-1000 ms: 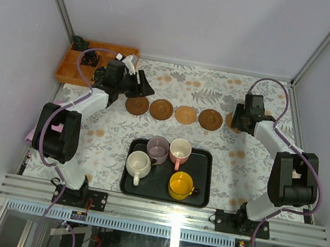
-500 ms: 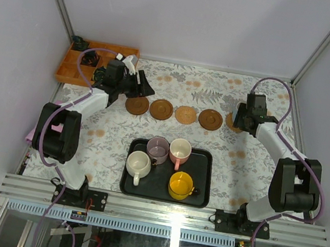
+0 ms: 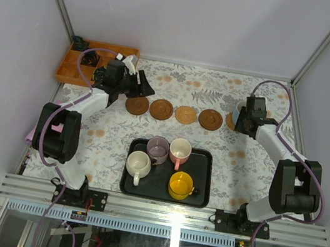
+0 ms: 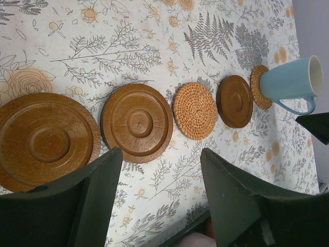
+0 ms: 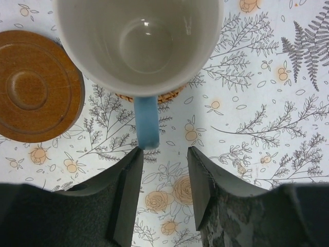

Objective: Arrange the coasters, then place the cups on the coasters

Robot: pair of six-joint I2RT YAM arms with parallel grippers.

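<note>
Now: blue cup on the last coaster, four cups in the tray

My right end effector (image 5: 164, 152) is spread. Its two fingers stand just short of the tip of the handle of the blue cup (image 5: 139, 41), one to each side, and they pinch nothing. That cup stands upright on the last coaster (image 4: 255, 85), a woven one at the right end of the row, with its handle turned toward my right wrist.

Four more discs lie in a line on the flowered tabletop (image 3: 240, 168): the leftmost coaster (image 4: 43, 139), the second coaster (image 4: 138, 122), the woven middle coaster (image 4: 194, 110) and the fourth coaster (image 4: 234, 101). All four are bare.

My left end effector (image 4: 160, 170) hangs above the left end of that row, fingers wide apart with nothing between them.

Nearer my bases, the black tray (image 3: 199, 200) holds the cream cup (image 3: 138, 164), the mauve cup (image 3: 157, 149), the pink cup (image 3: 180, 151) and the yellow cup (image 3: 181, 184).
</note>
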